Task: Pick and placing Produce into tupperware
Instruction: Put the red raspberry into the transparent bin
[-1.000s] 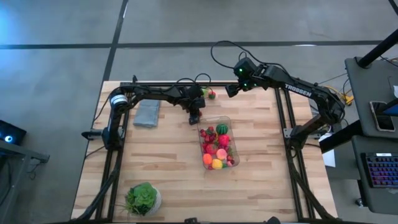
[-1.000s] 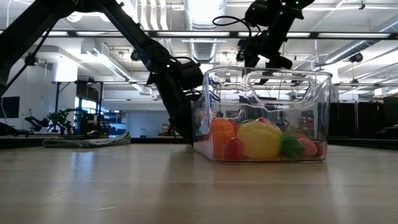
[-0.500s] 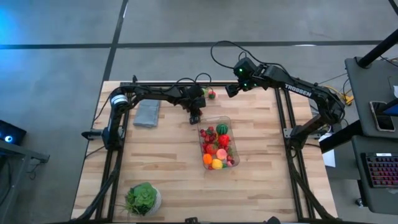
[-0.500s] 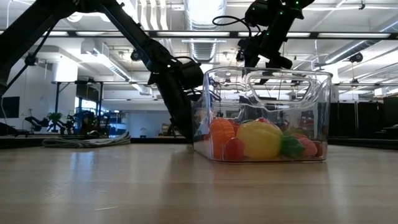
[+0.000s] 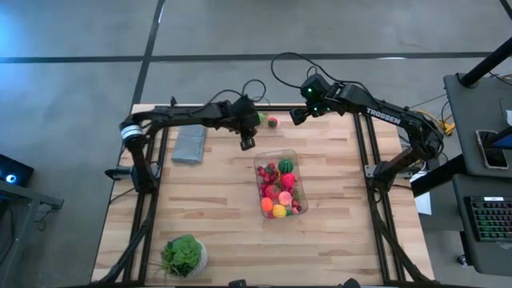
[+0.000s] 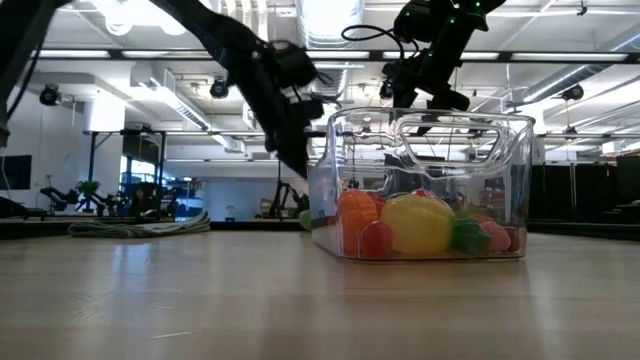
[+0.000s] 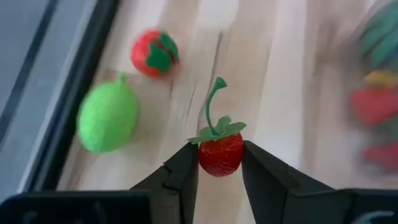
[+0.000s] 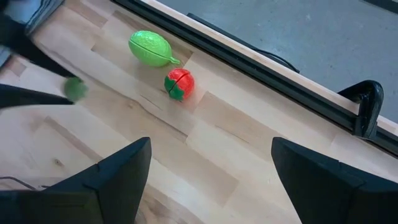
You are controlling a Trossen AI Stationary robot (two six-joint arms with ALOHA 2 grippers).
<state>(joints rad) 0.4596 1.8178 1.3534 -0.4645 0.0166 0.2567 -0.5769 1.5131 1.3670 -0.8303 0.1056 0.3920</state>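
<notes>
A small red toy strawberry [image 7: 220, 154] with a green leafy cap and a curled stem is clamped between the jaws of the left gripper [image 7: 219, 163], lifted off the wooden table [image 5: 208, 200]. In the high view this left gripper [image 5: 247, 142] hangs just off the far left corner of the tupperware [image 5: 278, 183], a clear rectangular tub near the table's middle. The tub holds a heap of produce: red berries, a striped green melon [image 5: 286, 166], an orange piece [image 6: 356, 213] and a yellow piece [image 6: 416, 223]. Two pieces lie loose near the table's far edge: a green lime-like fruit [image 8: 150, 48] and, just beside it, a red tomato-like piece [image 8: 179, 83] with a green top, though its exact kind is hard to tell. The right gripper [image 5: 297, 115] hovers above the far edge, right of those two pieces, its jaws wide apart and holding nothing. A grey folded cloth [image 5: 189, 146] lies at the far left. A leafy green head in a white bowl [image 5: 185, 256] sits at the near left corner.
</notes>
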